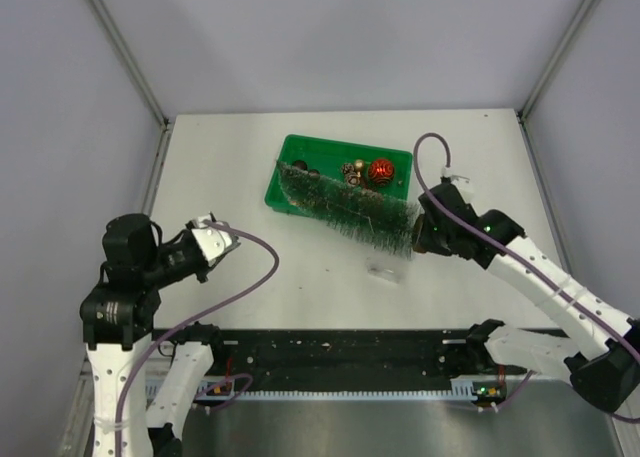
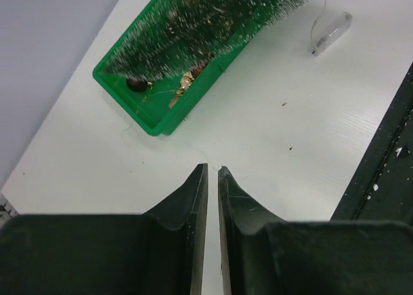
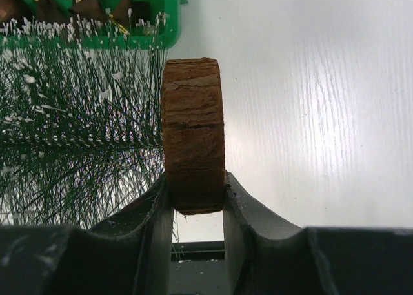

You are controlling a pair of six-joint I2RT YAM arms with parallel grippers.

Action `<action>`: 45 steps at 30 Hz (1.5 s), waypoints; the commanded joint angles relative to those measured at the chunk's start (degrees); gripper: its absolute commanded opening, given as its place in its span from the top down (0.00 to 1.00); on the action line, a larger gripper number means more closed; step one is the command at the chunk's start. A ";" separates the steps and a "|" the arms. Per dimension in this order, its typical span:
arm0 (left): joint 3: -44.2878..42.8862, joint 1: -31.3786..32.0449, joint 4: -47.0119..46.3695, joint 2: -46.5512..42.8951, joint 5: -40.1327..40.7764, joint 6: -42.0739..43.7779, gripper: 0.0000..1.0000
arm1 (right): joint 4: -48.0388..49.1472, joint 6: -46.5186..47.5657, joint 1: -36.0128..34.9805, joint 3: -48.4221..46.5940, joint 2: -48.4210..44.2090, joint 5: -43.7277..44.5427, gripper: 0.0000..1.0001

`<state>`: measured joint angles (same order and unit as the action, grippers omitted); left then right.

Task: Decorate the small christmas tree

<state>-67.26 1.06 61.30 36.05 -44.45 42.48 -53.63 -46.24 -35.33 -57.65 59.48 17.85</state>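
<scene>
The right gripper (image 3: 193, 193) pinched the brown wooden base (image 3: 192, 130) of the small christmas tree (image 1: 345, 205), which lay on its side across the green tray (image 1: 330, 143), so next it probably needed standing up beside the tray, while the left gripper (image 2: 213, 172) sat nearly closed, empty.

The white table (image 1: 230, 277) in front of me carries a green plastic tray (image 1: 330, 142) toward its far side. A small clear plastic piece (image 1: 383, 271) lies on the bare top nearer to me, apart from the tray. The small christmas tree (image 1: 350, 212) slants from the tray out over the top; I cannot tell whether its bristles touch. A black rail (image 1: 340, 357) runs along the near edge.
</scene>
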 commanded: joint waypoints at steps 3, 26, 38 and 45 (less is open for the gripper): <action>-3.05 -0.27 -2.32 1.65 0.32 3.76 0.85 | -0.60 3.96 -7.56 -5.54 3.88 10.72 1.00; 25.42 20.71 -6.96 14.92 10.59 8.34 0.01 | -1.75 -1.05 -7.56 -2.38 0.37 14.06 1.00; 28.77 33.56 -19.81 29.60 18.96 -2.58 0.01 | -2.18 -2.19 -7.47 -1.15 0.46 15.64 1.00; 23.15 34.54 -17.97 29.77 21.34 -6.61 0.01 | -3.50 -2.72 -7.47 -1.85 0.98 18.01 1.00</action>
<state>-39.51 35.44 43.77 66.39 -23.70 40.29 -57.14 -47.48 -42.65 -58.46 61.25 32.23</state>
